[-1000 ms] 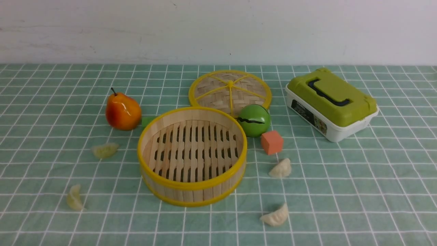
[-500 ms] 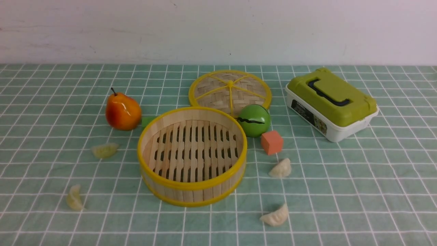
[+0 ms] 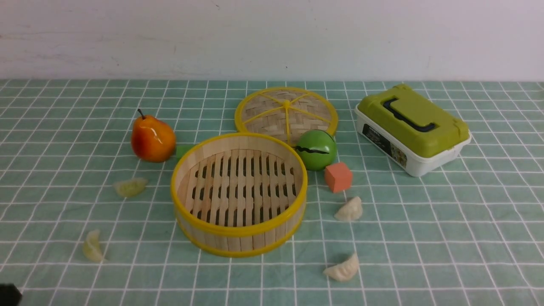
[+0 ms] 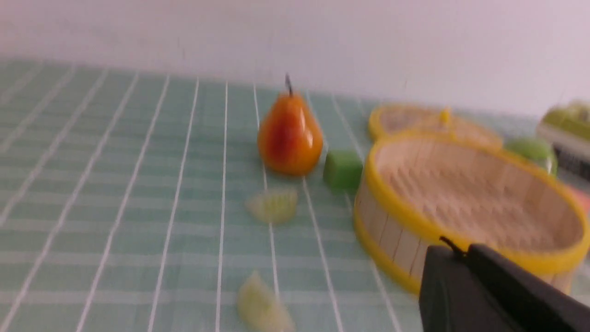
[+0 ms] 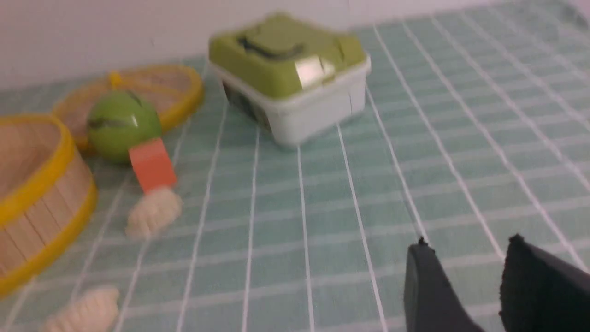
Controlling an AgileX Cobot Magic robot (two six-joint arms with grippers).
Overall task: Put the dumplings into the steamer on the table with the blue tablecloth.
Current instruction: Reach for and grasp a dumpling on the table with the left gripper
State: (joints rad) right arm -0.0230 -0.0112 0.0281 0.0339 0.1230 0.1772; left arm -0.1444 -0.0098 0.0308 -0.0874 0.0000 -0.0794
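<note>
Four dumplings (image 3: 130, 187) lie on the cloth (image 3: 446, 221) outside the steamer (image 3: 238, 233): two left of it, two right. The lid (image 3: 286, 112) lies behind it, the pear (image 3: 153, 138) back-left.

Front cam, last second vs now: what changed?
A dark tip, apparently the left gripper, has entered the lower left corner of the front view. Nothing was grasped or released. The four dumplings lie on the cloth where they were; the steamer and the pear have not moved.
</note>
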